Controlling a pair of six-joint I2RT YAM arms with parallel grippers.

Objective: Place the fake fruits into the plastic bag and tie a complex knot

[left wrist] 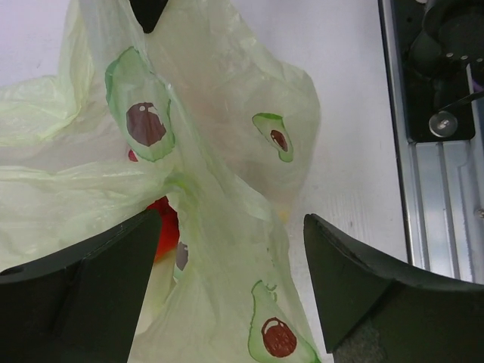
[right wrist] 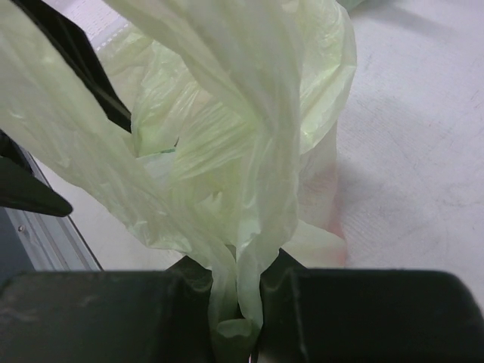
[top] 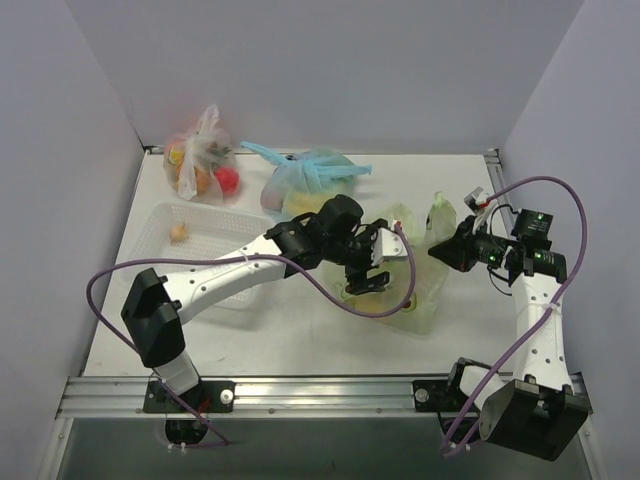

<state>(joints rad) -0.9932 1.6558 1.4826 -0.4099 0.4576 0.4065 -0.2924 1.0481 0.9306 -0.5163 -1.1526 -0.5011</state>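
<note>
- Tools: left tool [left wrist: 231,227] spread wide astride a plastic bag [left wrist: 219,136] fold, gripping nothing; right tool [right wrist: 238,302] clenched on its gathered film.
- Bag sits mid-surface [top: 300,345], well apart from the edges.

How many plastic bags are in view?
3: a clear bag back left, a blue knotted bag back centre, and the pale green bag mid-table, pinched by the right gripper.

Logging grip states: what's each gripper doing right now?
Left gripper: open, holding nothing, over the pale green plastic bag.
Right gripper: shut on a bunched part of that bag.
</note>
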